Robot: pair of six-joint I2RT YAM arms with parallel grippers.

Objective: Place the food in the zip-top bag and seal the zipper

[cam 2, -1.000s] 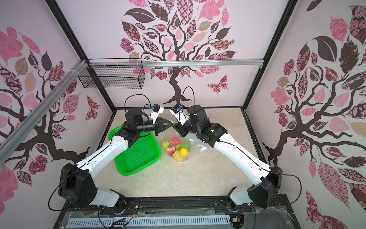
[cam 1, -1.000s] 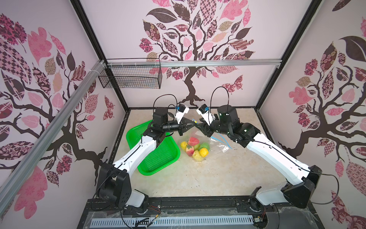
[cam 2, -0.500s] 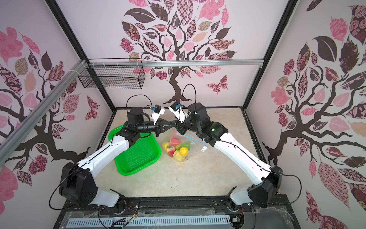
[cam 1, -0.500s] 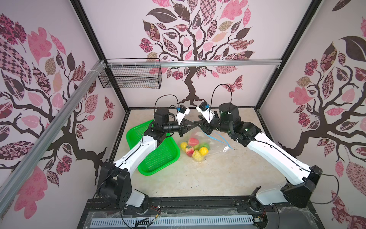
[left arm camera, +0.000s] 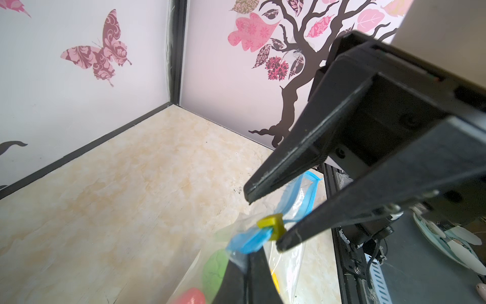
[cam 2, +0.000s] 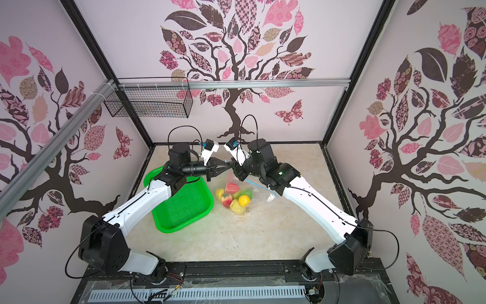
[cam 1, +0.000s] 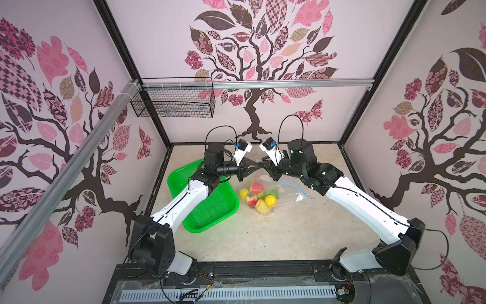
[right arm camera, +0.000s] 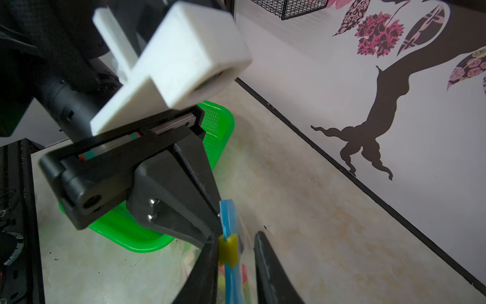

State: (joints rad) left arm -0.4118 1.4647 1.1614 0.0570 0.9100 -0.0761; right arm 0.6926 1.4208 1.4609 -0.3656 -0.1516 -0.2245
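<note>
Though lost overhead, wrist-view yellow slider (right arm camera: 228, 249)

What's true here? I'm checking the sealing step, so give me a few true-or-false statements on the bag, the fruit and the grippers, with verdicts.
The fruit lies inside the bag. True.
The left gripper pinches the bag's blue zipper strip. True.
The right gripper is clamped shut on the yellow slider. False: its jaws stand apart, the slider between them.
Fruit lies in the green basket. False: the fruit shows only in the bag beside it.
</note>
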